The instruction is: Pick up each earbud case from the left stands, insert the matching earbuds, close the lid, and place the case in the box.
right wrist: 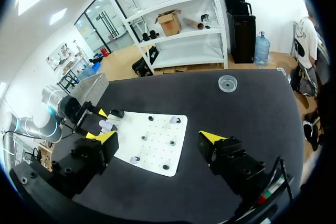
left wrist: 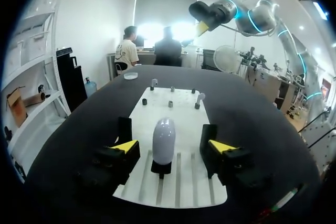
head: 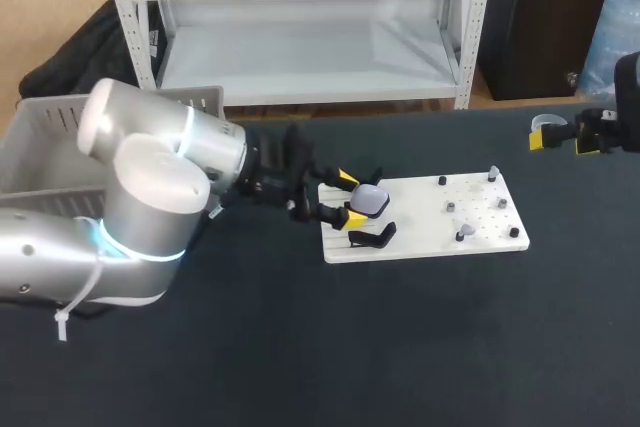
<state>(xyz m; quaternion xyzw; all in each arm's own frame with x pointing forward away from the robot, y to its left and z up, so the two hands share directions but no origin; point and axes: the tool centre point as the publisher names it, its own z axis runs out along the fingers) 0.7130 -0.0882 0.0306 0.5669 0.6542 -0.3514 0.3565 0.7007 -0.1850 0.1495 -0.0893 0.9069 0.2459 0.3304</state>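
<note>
A pale lavender earbud case (head: 374,199) stands upright on a black stand at the left end of the white pegboard (head: 420,222). My left gripper (head: 352,199) is open around it, one yellow-tipped finger on each side. In the left wrist view the case (left wrist: 163,139) sits between the fingertips (left wrist: 125,146) with a gap on both sides. Small earbuds (head: 460,235) rest on pegs further right on the board. My right gripper (head: 563,140) hangs open and holds nothing, high over the table's far right, well away from the board (right wrist: 152,140).
A second black stand (head: 372,237) sits unoccupied just in front of the case. A grey box (head: 50,147) stands at the table's far left behind my left arm. A clear round dish (right wrist: 227,83) lies near the far table edge.
</note>
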